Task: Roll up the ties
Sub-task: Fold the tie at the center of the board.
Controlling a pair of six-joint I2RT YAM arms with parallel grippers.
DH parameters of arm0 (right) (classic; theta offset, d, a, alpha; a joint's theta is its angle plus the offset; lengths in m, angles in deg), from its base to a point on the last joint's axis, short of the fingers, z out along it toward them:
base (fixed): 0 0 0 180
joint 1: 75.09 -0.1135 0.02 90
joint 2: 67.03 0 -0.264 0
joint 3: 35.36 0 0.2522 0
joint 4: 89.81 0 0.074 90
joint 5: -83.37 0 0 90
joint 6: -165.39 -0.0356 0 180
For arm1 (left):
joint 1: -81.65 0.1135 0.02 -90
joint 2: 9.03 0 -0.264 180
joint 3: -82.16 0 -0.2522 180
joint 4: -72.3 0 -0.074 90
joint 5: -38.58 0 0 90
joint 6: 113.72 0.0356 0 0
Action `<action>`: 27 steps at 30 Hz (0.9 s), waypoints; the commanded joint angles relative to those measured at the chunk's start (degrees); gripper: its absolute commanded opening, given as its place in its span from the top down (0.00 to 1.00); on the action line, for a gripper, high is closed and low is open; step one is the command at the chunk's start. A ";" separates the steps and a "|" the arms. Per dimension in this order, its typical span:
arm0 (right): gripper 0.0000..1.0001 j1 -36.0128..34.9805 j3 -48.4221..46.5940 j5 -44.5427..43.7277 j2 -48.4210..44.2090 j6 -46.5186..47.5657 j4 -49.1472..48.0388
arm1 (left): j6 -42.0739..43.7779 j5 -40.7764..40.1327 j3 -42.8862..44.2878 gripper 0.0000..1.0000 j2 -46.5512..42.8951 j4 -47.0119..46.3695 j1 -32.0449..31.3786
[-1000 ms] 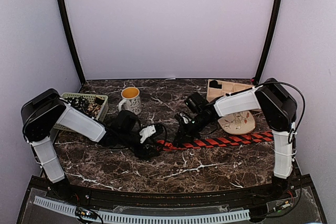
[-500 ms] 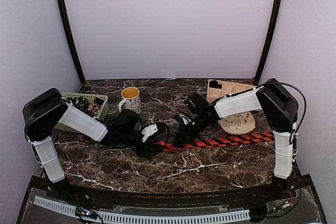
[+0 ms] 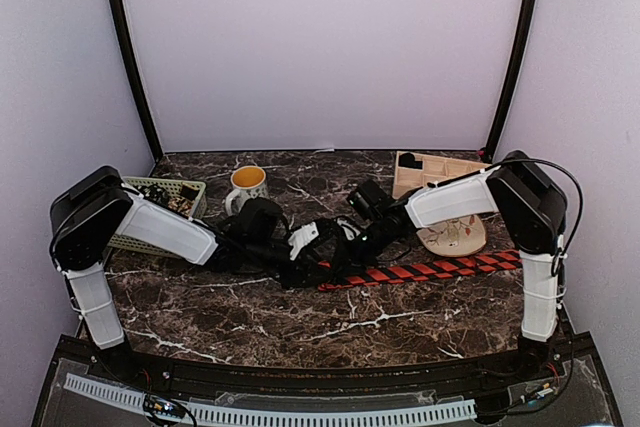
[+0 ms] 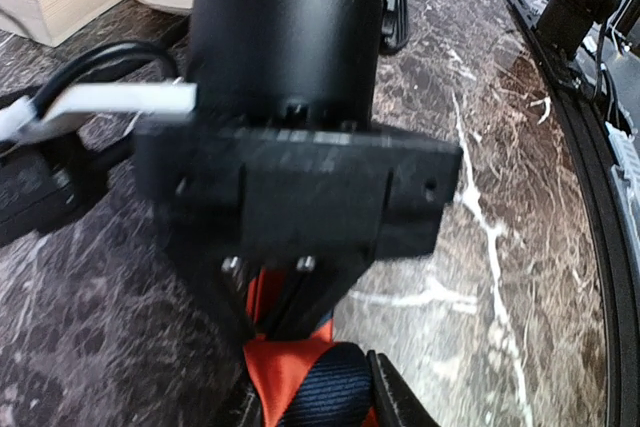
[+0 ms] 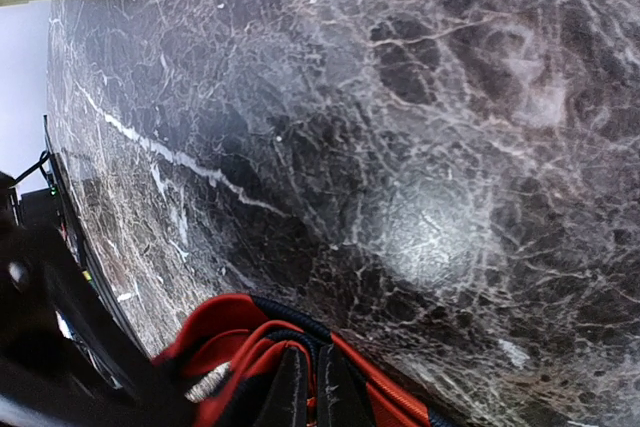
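Mid-frame from above, both arms stretch low and inward, left gripper [image 3: 318,252] and right gripper [image 3: 343,250] meeting at one end of the striped tie [image 3: 430,269] on the marble table [image 3: 300,322]. Left wrist: left jaws clamp the folded tie end; right jaws pinch it just beyond. Right wrist: red fold around closed jaws.

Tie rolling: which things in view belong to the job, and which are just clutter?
Job: striped tie; left gripper and right gripper, both at its end.
Lying about: mug, basket, wooden tray, round disc.
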 commanded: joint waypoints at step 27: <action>0.74 3.65 4.44 1.85 -4.18 -3.96 -0.82 | 0.73 -7.13 -0.87 0.71 8.78 5.18 -1.86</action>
